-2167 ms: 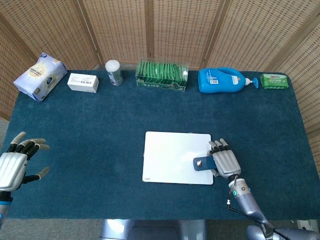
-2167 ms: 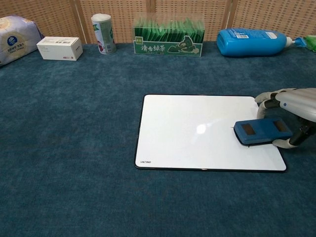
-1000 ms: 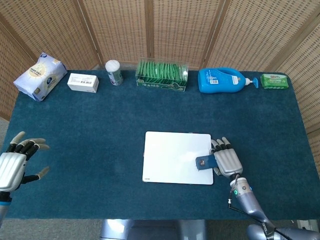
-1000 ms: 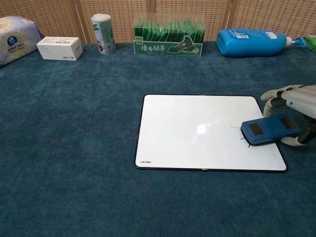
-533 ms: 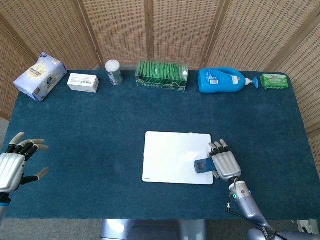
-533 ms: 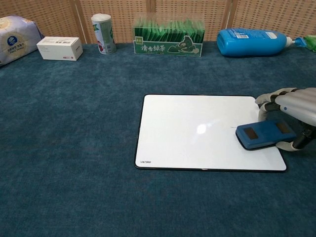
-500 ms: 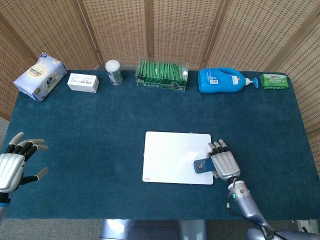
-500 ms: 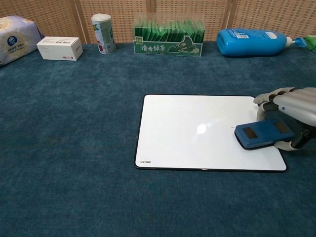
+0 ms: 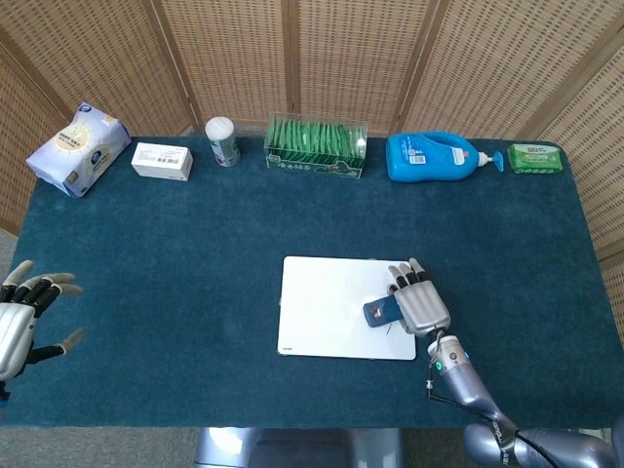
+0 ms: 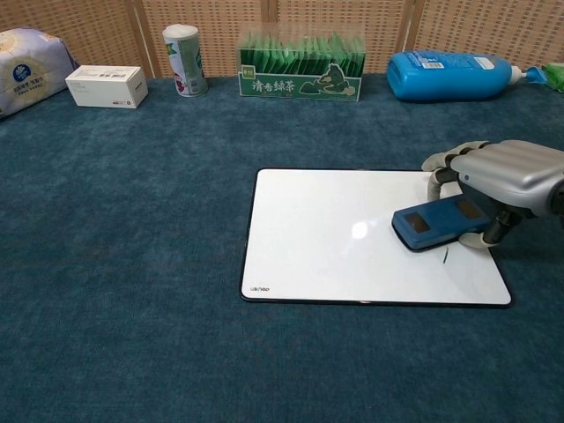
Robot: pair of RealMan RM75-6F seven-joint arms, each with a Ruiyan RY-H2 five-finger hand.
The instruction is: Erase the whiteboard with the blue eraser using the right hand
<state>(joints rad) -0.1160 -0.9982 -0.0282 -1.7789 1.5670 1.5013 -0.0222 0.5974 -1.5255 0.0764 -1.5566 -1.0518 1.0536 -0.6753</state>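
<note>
Palm-down, the right hand [image 10: 498, 181] grips the blue eraser [image 10: 439, 222] w/ fingers draped over its far end; eraser sits flat on the whiteboard [image 10: 335, 238], right half, angled slightly. In the head view the same hand [image 9: 419, 304] covers only the right end of the eraser [image 9: 381, 311], forearm running down toward the bottom edge. A short dark mark [image 10: 446, 256] shows on the board just in front of the eraser; too small to read.

Left hand [image 9: 21, 322] hovers at the far left edge of the head view, fingers spread, holding nothing; partly cut off by the frame, not seen in the chest view.

Along the back of the blue surface [image 9: 175, 253], l. to r.: white bag [image 9: 78, 147], small white box [image 9: 162, 160], canister [image 9: 223, 141], clear box [image 9: 316, 146] packed w/ upright green packets, blue pump bottle [image 9: 434, 157] lying on its side, green pack [image 9: 534, 158]. Labels mostly too small to make out, but the clear box's reads 清香绿茶.
</note>
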